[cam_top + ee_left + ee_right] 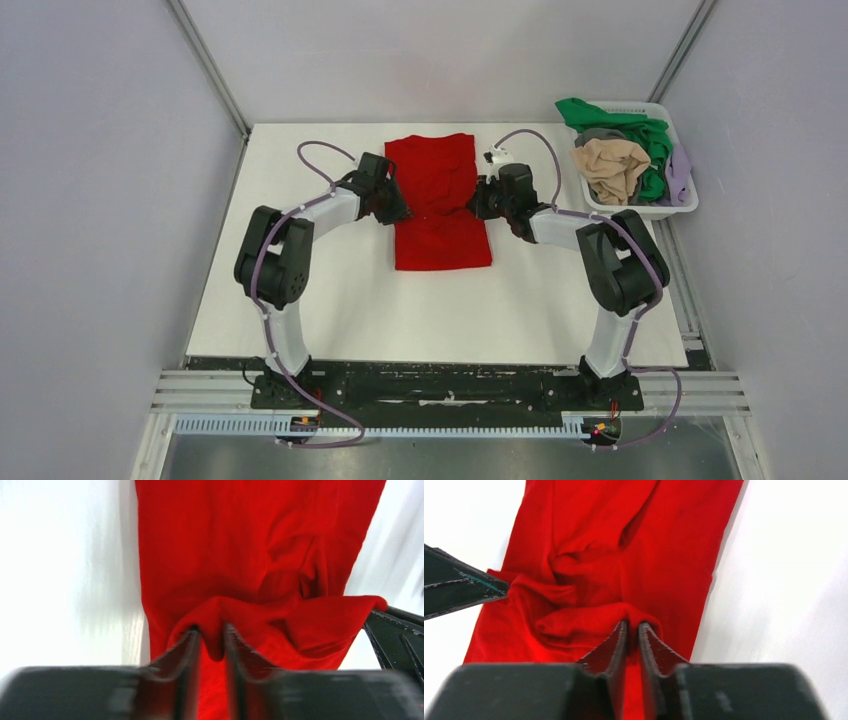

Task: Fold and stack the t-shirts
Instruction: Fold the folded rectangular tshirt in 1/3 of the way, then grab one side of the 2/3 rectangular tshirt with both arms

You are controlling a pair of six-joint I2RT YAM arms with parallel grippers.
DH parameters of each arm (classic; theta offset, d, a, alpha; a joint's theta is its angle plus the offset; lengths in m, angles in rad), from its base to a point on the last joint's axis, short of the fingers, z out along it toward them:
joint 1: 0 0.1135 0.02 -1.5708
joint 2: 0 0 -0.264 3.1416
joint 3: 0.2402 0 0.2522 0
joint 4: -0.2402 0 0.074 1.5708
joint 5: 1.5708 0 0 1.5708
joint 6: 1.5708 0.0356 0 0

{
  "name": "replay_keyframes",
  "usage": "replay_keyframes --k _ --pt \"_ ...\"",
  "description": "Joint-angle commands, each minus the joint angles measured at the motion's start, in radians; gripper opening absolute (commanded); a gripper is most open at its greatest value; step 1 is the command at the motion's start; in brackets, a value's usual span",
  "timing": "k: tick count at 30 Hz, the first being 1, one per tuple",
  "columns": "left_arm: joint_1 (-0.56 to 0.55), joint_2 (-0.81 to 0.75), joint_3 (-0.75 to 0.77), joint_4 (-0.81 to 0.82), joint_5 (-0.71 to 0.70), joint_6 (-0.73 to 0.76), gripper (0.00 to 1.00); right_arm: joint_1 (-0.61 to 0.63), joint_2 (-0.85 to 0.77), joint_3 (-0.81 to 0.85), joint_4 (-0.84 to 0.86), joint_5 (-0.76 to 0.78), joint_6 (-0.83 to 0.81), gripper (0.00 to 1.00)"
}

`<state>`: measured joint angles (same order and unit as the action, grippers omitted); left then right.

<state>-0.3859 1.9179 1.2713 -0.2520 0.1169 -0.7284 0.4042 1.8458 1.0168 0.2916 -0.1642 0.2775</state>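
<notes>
A bright red t-shirt [438,200] lies as a long folded strip in the middle of the white table [330,300]. My left gripper [398,212] is opening at its left edge, with a fold of red cloth [212,630] between its fingers. My right gripper [478,205] is starting to open at its right edge, with a fold [634,617] between its fingers. The cloth is still lifted about mid-length, so it bunches between them. Each wrist view shows the other gripper's finger at the frame's side. Green, beige, grey and lavender shirts [625,155] lie heaped in the basket.
A white slatted basket [675,205] stands at the table's back right corner. Grey walls close in the left, back and right. The arm bases stand on the black rail [440,385] at the near edge.
</notes>
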Motion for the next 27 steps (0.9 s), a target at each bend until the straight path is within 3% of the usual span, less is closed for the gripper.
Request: replay_keyframes --k 1,2,4,5,7,12,17,27 --pt "0.044 0.02 0.099 0.009 0.023 0.009 0.46 -0.039 0.089 0.126 0.093 -0.041 0.038 0.29" --pt "0.048 0.015 0.124 0.008 0.033 0.013 0.57 -0.047 0.1 0.159 0.082 -0.057 0.047 0.43" --pt "0.048 -0.007 0.158 -0.007 0.035 0.032 0.94 -0.055 0.094 0.189 0.068 -0.072 0.048 0.69" --pt "0.047 -0.023 0.162 -0.009 0.032 0.04 0.99 -0.056 0.074 0.18 0.067 -0.066 0.043 0.78" --pt "0.047 -0.065 0.141 -0.009 0.027 0.048 1.0 -0.056 0.019 0.13 0.073 -0.054 0.031 0.98" --pt "0.046 -0.17 -0.006 -0.019 0.045 0.039 1.0 -0.056 -0.147 -0.078 0.074 -0.013 0.007 0.98" --pt "0.031 -0.261 -0.17 -0.041 0.063 0.018 1.0 -0.056 -0.261 -0.231 0.051 -0.101 0.011 0.98" --pt "-0.039 -0.341 -0.397 -0.024 0.049 -0.031 1.0 -0.054 -0.35 -0.406 -0.024 -0.17 0.019 0.94"
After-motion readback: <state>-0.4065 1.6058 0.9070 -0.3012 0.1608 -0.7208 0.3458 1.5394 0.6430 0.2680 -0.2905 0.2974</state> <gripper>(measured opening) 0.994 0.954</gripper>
